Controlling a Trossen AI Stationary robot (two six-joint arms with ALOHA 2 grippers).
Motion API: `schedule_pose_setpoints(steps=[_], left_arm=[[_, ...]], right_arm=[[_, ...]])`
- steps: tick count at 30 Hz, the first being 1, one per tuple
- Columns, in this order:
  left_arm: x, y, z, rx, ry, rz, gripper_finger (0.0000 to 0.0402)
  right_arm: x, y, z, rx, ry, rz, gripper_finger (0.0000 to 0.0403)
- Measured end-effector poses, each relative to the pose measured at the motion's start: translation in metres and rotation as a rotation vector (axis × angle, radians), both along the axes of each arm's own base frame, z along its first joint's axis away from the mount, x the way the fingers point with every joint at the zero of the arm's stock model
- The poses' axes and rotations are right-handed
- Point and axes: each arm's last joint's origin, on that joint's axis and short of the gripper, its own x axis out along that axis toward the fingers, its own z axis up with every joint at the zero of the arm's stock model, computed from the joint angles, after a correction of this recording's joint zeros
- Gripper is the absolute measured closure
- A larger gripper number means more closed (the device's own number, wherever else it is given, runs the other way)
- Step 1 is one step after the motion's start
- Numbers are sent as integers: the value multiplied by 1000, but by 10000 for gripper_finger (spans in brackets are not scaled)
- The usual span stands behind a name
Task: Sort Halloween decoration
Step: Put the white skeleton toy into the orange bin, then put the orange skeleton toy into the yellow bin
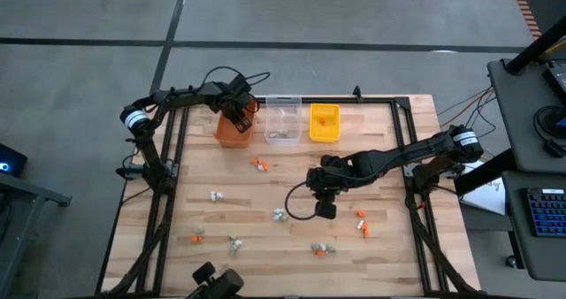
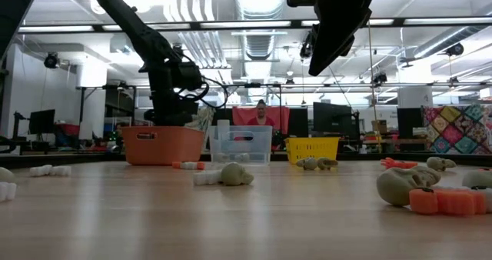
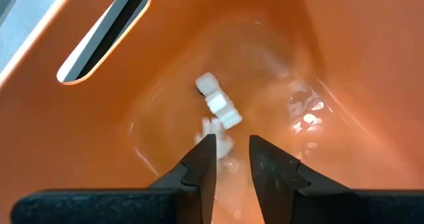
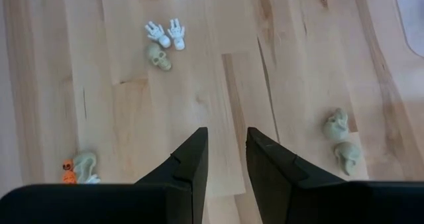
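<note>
A small grey-tan plastic skull with a bright orange trinket (image 2: 430, 195) lies nearest on my wooden desk (image 1: 292, 180); light, hard, slippery, best pinched across the middle. My left jaws (image 3: 230, 144) part above a white trinket (image 3: 217, 105) in the orange bin (image 1: 232, 133); right jaws (image 4: 224, 139) hover empty, slightly apart

Three bins, orange (image 1: 232, 133), clear (image 1: 283, 122) and yellow (image 1: 325, 124), line the wooden table's (image 1: 265, 202) far edge.

Three bins stand in a row at the table's (image 1: 389, 246) far edge: left bin (image 1: 232, 133), middle bin (image 1: 283, 120), right bin (image 1: 325, 124). A trinket (image 3: 217, 106) lies in the left bin. Other trinkets (image 1: 279, 215) lie scattered across the near half, well apart.
</note>
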Motion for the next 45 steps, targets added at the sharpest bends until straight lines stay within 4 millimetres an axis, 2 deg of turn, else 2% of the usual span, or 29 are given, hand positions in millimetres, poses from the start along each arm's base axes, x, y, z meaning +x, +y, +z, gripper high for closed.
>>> schedule_pose_setpoints(steps=[6, 13, 20, 24, 29, 36, 40, 45], left_arm=[[-2, -2, 7, 3, -7, 6, 327], [-10, -18, 52, 84, -98, -2, 326], [-16, -56, 103, 176, -282, -60, 326], [-18, -87, 120, 236, -399, -123, 326], [-23, -128, 128, 270, -552, -208, 326], [-29, -179, 124, 293, -813, -345, 326], [-32, -198, 121, 285, -932, -399, 326], [-33, -208, 121, 290, -1022, -432, 326]], right_arm=[[0, 0, 0, -1, 0, 0, 312], [0, -1, 0, -16, -3, -9, 312], [1, -2, 0, -69, -19, -33, 312], [1, -3, 0, -85, -23, -42, 312], [1, -4, 1, -125, -30, -68, 312], [2, -8, 1, -165, -42, -136, 312], [2, -18, 0, -144, -32, -207, 312], [0, -41, 5, -135, 12, -311, 312]])
